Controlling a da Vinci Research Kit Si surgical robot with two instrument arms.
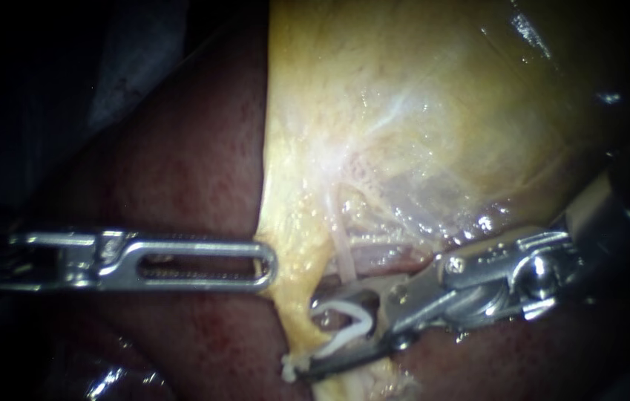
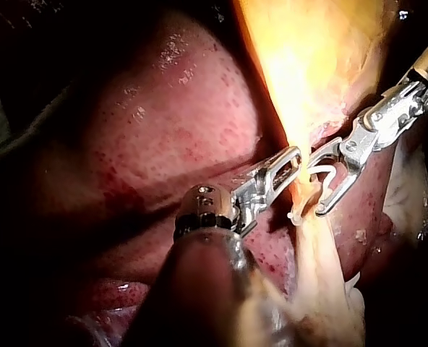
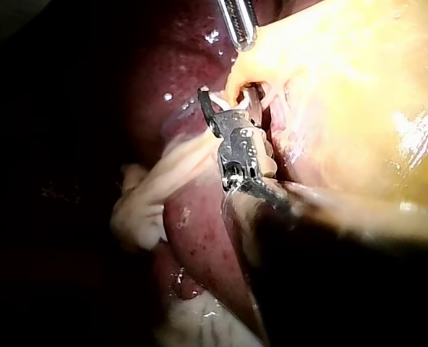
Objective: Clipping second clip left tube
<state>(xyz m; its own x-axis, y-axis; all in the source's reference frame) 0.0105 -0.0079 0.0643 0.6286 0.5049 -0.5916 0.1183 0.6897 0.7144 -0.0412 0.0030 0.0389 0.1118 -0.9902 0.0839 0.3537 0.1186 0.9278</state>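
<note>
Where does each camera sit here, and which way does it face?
Endoscope view: close in, facing gallbladder and tube; left instrument enters from the left, right instrument, holding a clip, from the right.
Left wrist view: on the left arm, looking down its own shaft at the gallbladder's gripped edge.
Right wrist view: on the right arm, looking down its shaft at the clip.
Shared: both wrist views show liver and both instruments' tips.
</note>
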